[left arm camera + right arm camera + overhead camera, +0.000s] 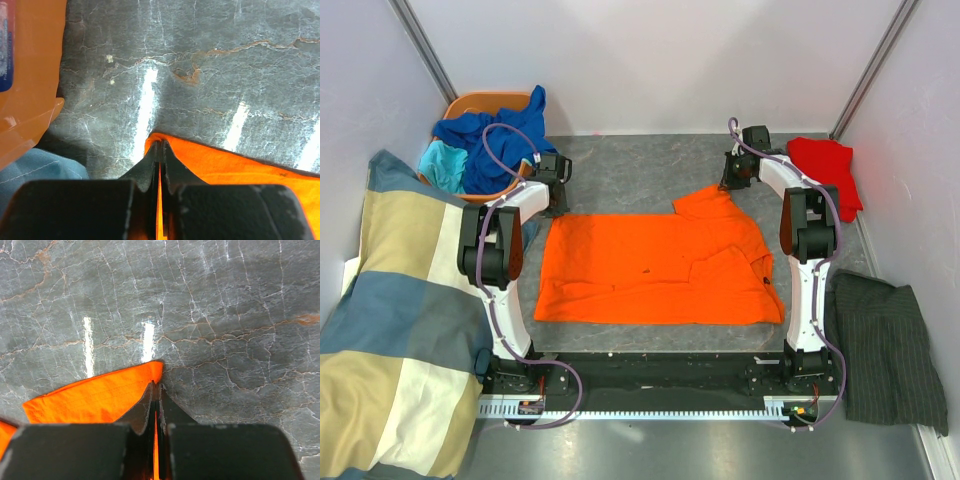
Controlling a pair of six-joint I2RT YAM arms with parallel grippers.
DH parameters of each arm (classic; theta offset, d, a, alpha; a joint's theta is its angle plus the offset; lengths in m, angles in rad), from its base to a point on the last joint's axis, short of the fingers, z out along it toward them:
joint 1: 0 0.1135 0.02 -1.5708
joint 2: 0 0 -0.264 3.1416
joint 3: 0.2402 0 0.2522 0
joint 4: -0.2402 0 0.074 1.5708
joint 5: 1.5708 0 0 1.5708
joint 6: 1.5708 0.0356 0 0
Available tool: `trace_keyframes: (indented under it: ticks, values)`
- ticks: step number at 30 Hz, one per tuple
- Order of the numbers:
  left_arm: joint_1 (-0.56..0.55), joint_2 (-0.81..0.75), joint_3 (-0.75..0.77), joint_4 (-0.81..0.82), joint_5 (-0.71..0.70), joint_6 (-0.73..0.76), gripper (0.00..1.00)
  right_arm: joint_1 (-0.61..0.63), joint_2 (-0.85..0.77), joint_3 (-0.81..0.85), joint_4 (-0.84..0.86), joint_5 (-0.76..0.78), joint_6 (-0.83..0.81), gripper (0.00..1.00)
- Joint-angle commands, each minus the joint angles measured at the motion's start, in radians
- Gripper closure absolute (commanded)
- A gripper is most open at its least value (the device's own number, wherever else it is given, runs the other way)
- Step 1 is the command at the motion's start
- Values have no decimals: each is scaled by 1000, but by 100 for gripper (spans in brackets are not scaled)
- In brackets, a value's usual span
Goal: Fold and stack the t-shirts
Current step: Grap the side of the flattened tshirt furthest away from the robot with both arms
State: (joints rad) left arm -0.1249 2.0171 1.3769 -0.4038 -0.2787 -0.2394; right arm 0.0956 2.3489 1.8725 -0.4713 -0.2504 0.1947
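Observation:
A bright orange t-shirt (655, 268) lies spread on the grey table between the arms. My left gripper (556, 195) is shut on its far left corner; the left wrist view shows orange cloth (235, 162) pinched between the jaws (160, 145). My right gripper (732, 180) is shut on the far right corner, orange cloth (100, 395) pinched at the tips (156, 386). A red t-shirt (828, 170) lies at the far right. Royal blue (490, 135) and turquoise (445, 165) shirts fill an orange basket (485, 101) at the far left.
A big blue-cream-yellow checked blanket (395, 320) lies along the left side. A dark grey pinstriped cloth (885, 345) lies at the right. The basket's orange wall (30, 65) is close to the left gripper. White walls enclose the table.

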Motion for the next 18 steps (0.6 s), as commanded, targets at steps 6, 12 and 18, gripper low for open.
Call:
trace_keyframes:
  ticks: [6, 12, 18]
  values:
    - [-18, -35, 10, -40, 6, 38, 98, 4, -75, -55, -52, 34, 25, 100]
    - [-18, -145, -6, -47, 9, 48, 98, -20, -209, -94, -47, 140, 80, 100]
    - [-16, -225, -39, -53, -14, 37, 98, -59, -344, -191, -44, 183, 127, 100]
